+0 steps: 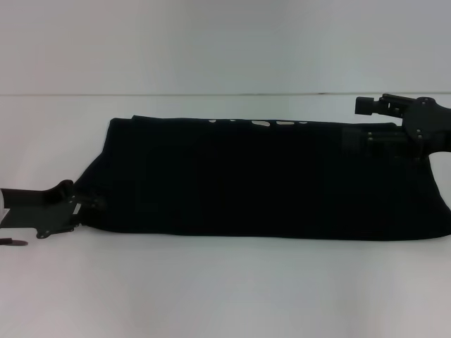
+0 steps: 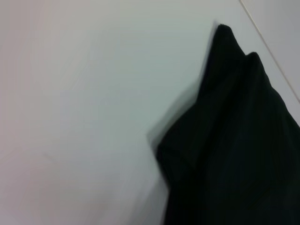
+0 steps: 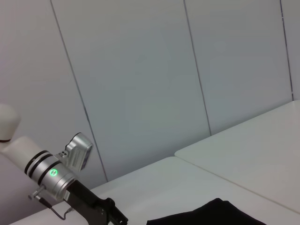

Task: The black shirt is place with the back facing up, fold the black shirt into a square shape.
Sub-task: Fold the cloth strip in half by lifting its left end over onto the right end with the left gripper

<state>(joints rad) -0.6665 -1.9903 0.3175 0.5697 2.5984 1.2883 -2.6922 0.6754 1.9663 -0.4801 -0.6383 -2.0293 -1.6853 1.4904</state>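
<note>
The black shirt (image 1: 268, 179) lies on the white table as a long folded band running from left to right, with a bit of white print (image 1: 261, 124) showing along its far edge. My left gripper (image 1: 88, 203) is at the band's near left corner, touching the cloth. My right gripper (image 1: 366, 105) hovers over the far right end of the shirt, pointing left. The left wrist view shows a pointed corner of the shirt (image 2: 234, 140) on the table. In the right wrist view only a sliver of the shirt (image 3: 211, 215) shows.
The white table (image 1: 225, 296) stretches in front of and behind the shirt. A panelled wall (image 3: 140, 84) stands beyond the table's far edge. The left arm's silver wrist with a green light (image 3: 51, 171) shows in the right wrist view.
</note>
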